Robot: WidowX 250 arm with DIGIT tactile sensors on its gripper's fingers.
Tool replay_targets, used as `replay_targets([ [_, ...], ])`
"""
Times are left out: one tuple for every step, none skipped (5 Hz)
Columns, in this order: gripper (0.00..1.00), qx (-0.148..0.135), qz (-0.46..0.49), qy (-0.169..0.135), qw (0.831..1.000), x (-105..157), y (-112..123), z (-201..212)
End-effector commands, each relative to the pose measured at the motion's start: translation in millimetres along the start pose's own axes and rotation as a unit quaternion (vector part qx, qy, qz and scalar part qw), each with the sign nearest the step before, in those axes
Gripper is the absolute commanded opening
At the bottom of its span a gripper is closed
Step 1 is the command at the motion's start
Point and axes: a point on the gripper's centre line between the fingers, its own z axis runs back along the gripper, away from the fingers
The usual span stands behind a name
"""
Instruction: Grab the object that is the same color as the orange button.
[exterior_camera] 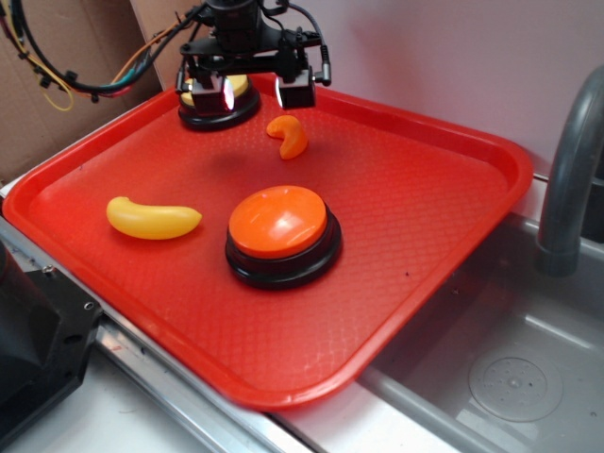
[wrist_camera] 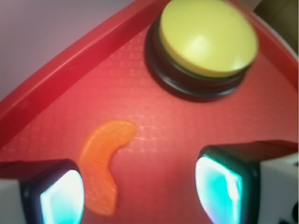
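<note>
Your gripper hangs spread wide and empty, above the tray beside the yellow button. The crescent lies near that button, below one fingertip. Shift sideways until it sits centred between the jaws, then descend.

A plain pale wall with a faint pinkish cast fills the background. At the upper left a brown cardboard sheet leans against it. Below lies a light grey counter with a metal rail running along its edge. At the right a stainless sink basin sits recessed, its round drain visible, and a grey curved faucet rises beside it. Light is soft and even, with mild reflections on the steel.
</note>
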Motion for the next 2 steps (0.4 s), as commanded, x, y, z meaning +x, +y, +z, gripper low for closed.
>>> replay_targets([
  [1.00, -0.066, 0.027, 0.010, 0.997, 11.1, -18.0, -8.1],
  [1.00, -0.061, 0.032, 0.026, 0.997, 5.7, -21.0, -20.6],
])
